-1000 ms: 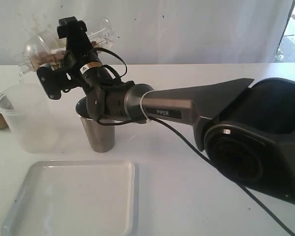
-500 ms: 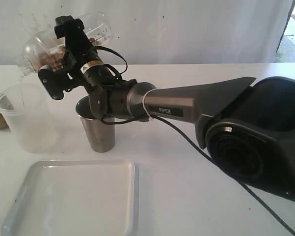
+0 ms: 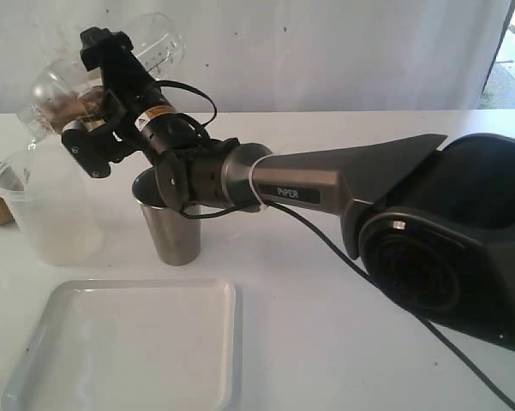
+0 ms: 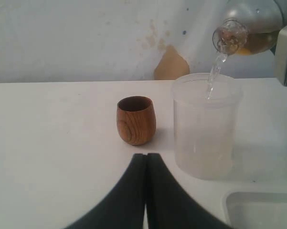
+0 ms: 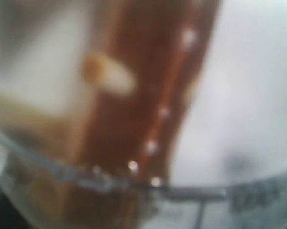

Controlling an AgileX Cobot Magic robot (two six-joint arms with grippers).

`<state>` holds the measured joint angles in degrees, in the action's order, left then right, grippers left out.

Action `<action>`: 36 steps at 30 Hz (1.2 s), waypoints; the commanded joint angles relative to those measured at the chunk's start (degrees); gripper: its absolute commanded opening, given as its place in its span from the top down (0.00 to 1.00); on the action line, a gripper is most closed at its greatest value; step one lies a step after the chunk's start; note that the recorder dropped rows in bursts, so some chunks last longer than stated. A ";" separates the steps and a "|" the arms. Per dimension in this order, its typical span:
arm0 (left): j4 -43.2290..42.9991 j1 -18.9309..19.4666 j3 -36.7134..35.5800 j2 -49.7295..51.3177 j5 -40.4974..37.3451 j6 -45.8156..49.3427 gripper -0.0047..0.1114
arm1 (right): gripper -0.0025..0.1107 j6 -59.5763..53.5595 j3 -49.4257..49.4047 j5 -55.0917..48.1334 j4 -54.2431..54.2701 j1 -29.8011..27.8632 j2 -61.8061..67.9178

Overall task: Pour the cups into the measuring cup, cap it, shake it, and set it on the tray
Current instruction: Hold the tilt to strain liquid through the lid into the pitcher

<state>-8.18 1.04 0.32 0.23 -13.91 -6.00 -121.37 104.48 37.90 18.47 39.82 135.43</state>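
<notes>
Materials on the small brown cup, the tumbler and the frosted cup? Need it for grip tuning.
Small brown cup: looks like wood with a smooth satin finish; grain rings show on its side. Tumbler: likely brushed steel; grey with a dull metallic sheen. Frosted cup: probably plastic, matte and translucent; thin, cloudy, see-through wall.

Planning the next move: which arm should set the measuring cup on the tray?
Probably right: the right gripper holds the measuring cup, tipped over the frosted cup, near the tray. The left gripper is shut and empty, held above the table, back from the wooden cup.
</notes>
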 commanded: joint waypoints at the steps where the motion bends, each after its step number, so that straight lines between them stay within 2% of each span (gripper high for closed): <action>1: -0.20 -0.17 -0.32 -0.23 0.30 -0.08 0.96 | 0.98 -1.53 0.86 4.17 -0.52 -0.45 -0.77; 36: -0.20 -0.17 -0.32 -0.23 0.30 -0.08 0.96 | 0.98 -1.53 0.86 3.36 2.08 -2.26 -0.77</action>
<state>-8.18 1.04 0.32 0.23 -13.91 -6.00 -121.37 104.48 38.47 19.52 37.96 135.43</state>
